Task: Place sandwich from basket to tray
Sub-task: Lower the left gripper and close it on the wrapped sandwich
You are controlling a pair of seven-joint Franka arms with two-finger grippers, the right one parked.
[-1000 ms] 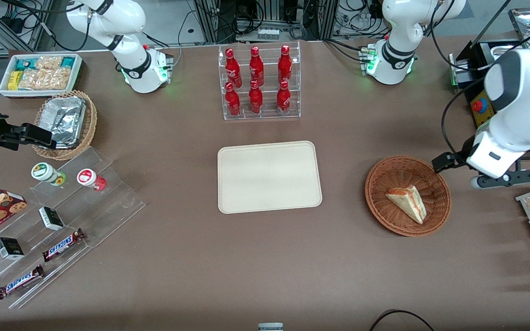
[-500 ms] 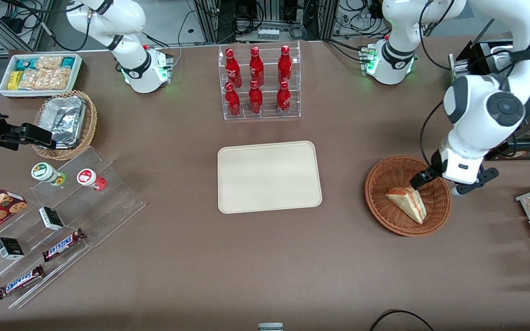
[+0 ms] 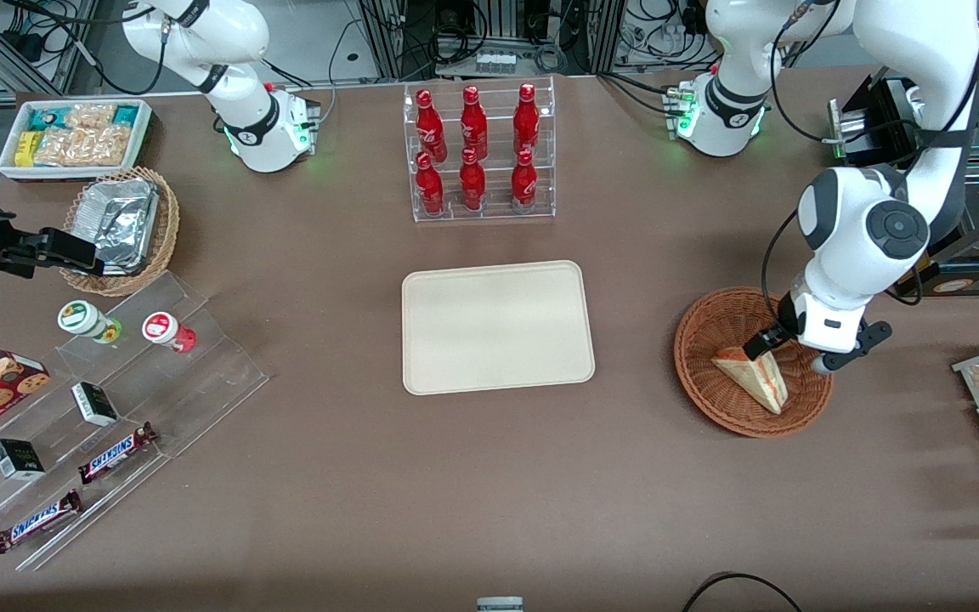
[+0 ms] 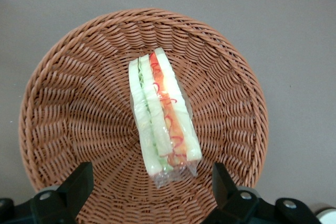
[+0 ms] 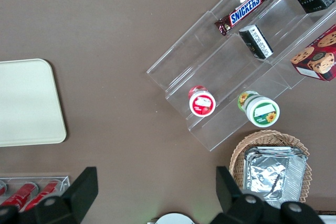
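Brown table [image 3: 625, 476] under open-fingered gripper [image 4: 152, 184]: tray [image 3: 498, 327], basket [image 3: 715, 327], rack of 6 red bottles [image 3: 479, 153].

Gripper [image 3: 774, 347] partly hid the sandwich [image 3: 755, 374] end nearest it; wrist view cut off the finger [image 4: 79, 182] bases

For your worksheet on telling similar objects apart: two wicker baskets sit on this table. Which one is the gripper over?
The reddish-brown basket holding the sandwich; the gripper hangs open above it. The paler basket holds foil trays.
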